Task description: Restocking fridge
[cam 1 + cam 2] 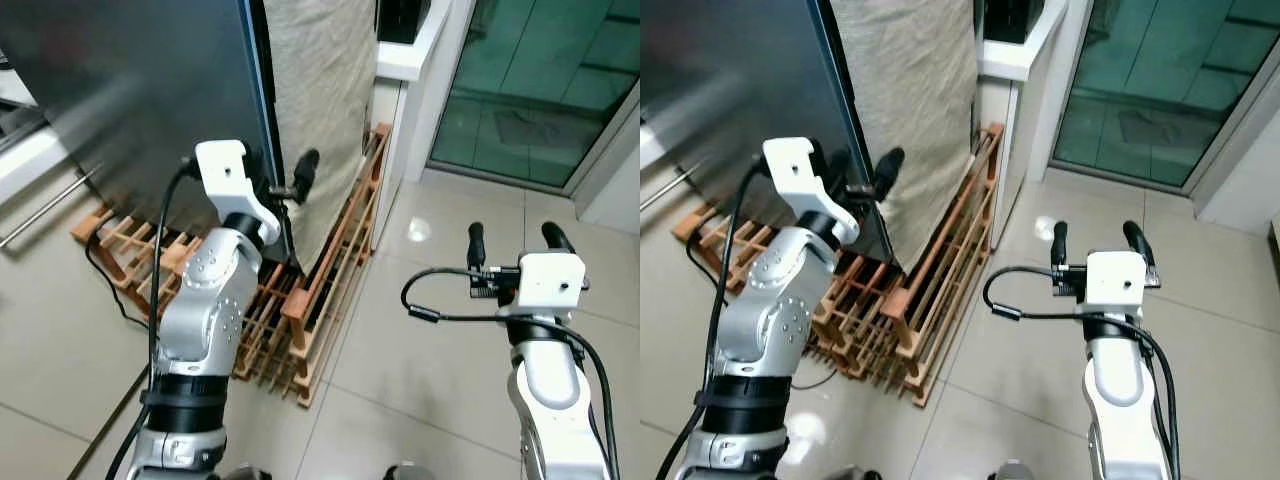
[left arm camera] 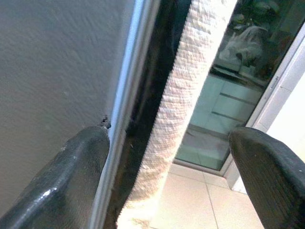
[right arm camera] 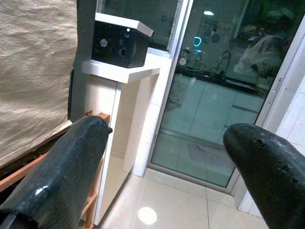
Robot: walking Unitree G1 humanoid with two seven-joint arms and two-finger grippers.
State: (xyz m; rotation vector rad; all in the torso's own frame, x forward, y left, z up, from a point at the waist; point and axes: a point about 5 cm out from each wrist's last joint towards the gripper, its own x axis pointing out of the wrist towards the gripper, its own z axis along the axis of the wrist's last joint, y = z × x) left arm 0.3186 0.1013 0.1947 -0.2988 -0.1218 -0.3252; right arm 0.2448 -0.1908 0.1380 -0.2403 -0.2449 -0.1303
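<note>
Left hand (image 1: 285, 180) spread astride fridge door (image 1: 150, 90) edge, right hand (image 1: 515, 240) spread, well right of fridge door, over floor tiles (image 1: 420, 340)

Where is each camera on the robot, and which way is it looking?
Left eye view: on the head, looking forward and down at the dark fridge door and wooden rack; both silver arms show.
Right eye view: beside it, same scene.
Left wrist view: along the left gripper, its fingers apart either side of the door's edge.
Right wrist view: along the open right gripper, toward a glass door.
Both wrist views share that glass door.
</note>
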